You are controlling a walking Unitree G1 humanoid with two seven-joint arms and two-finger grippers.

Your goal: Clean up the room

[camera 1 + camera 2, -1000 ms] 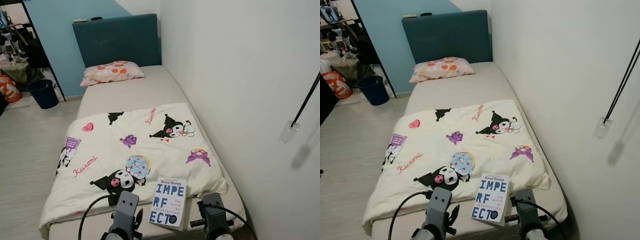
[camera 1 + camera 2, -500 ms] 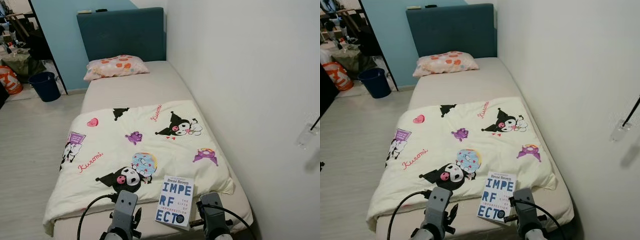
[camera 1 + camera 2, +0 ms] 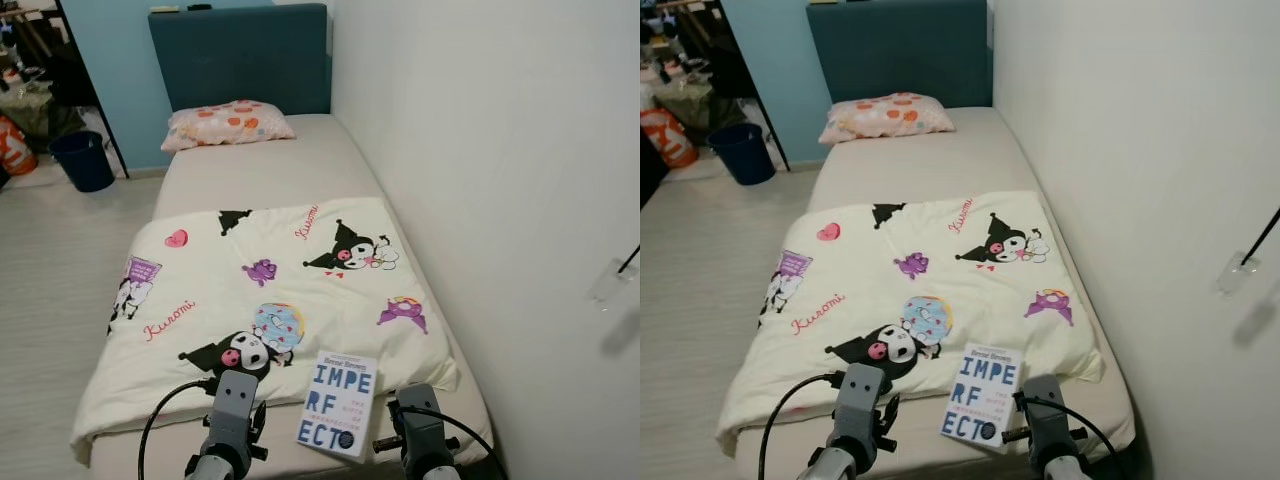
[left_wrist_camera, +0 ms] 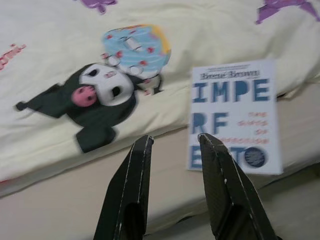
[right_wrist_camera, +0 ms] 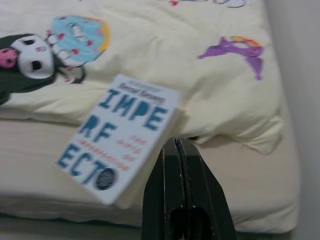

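A white book with blue lettering point(image 3: 337, 404) lies at the foot of the bed, half on the cream cartoon-print blanket point(image 3: 260, 290) and half on the beige mattress point(image 3: 268, 170). My left gripper point(image 4: 172, 142) is open, hovering above the bed's foot just left of the book point(image 4: 233, 114). My right gripper point(image 5: 176, 145) is shut with nothing in it, just right of the book point(image 5: 119, 136). Both wrists point(image 3: 232, 415) point(image 3: 420, 435) show at the bottom of the head views.
A floral pillow point(image 3: 225, 123) lies by the dark blue headboard point(image 3: 240, 55). A white wall point(image 3: 500, 200) runs along the bed's right side, with a cord and small tag point(image 3: 612, 280). A blue bin point(image 3: 82, 160) and clutter stand at the far left on pale floor point(image 3: 50, 280).
The camera has shifted, so the head of the bed sits slightly higher in view. The book, the blanket and both grippers keep their places relative to one another.
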